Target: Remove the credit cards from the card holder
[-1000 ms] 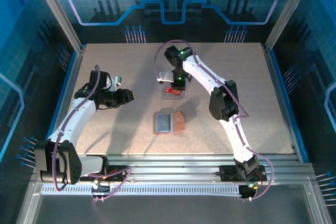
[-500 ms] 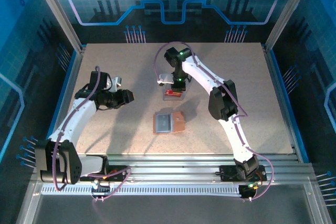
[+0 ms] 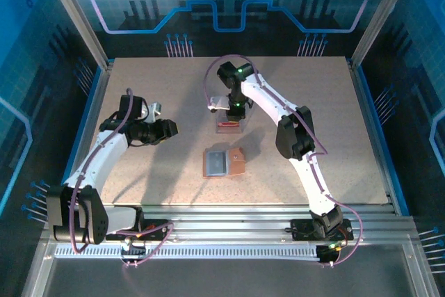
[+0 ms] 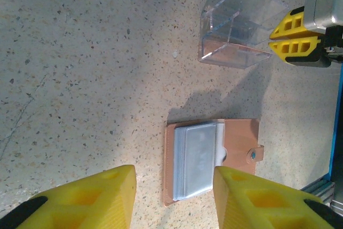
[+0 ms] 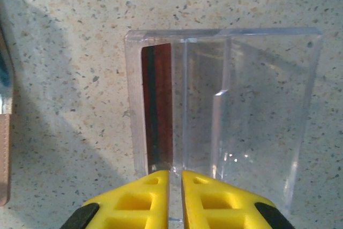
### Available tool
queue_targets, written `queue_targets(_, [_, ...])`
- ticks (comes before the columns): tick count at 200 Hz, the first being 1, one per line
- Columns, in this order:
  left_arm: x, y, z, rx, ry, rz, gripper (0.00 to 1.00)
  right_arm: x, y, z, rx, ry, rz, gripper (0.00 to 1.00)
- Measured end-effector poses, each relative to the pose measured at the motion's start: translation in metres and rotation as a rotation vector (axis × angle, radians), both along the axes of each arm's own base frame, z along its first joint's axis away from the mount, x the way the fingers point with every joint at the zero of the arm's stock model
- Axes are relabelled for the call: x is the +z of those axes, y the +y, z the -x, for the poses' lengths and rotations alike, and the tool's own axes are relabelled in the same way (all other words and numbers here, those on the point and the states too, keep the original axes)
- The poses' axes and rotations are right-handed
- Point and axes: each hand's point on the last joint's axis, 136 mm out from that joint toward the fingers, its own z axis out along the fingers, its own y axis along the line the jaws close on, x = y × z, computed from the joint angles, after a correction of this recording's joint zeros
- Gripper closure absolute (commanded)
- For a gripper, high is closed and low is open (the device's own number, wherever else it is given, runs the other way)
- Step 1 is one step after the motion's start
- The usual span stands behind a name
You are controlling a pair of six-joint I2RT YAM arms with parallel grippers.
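So the right gripper (image 5: pixel 175 174) is open just a crack, gripping nothing, tips at the tray (image 5: pixel 268 33) edge. 1 red-and-dark card (image 5: pixel 157 105) stands inside it, just ahead and slightly left. The left gripper (image 4: pixel 172 175) hangs half open and empty, off to the left of the open wallet (image 4: pixel 238 138).

The right tool (image 5: pixel 176 176) has loosened: its yellow fingers (image 5: pixel 144 194), shut tight a second ago, now stand a narrow slit apart with nothing between them. The red credit card (image 5: pixel 156 105), a bright red patch right under the tool in the earlier overhead pictures, has sunk into the clear plastic tray (image 5: pixel 268 111) toward the far edge of the counter (image 3: pixel 313 102). It now shows duller, standing on edge in the compartment on the left of the wrist view.
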Motion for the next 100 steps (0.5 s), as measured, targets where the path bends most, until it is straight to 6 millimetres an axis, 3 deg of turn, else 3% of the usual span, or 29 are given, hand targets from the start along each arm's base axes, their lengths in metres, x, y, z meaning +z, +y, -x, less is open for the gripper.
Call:
queue_targets(22, [0.0, 0.0, 0.0, -0.001, 0.0, 0.001, 0.57, 0.0, 0.001, -0.004, -0.004, -0.018, -0.005, 0.83])
queue_targets(54, [0.0, -0.001, 0.0, -0.002, 0.0, 0.004, 0.57, 0.0, 0.005, -0.002, -0.009, -0.005, -0.024, 0.65])
queue_targets(100, [0.001, -0.001, 0.0, -0.004, -0.001, 0.006, 0.57, -0.005, 0.002, 0.007, -0.012, 0.016, -0.021, 0.58])
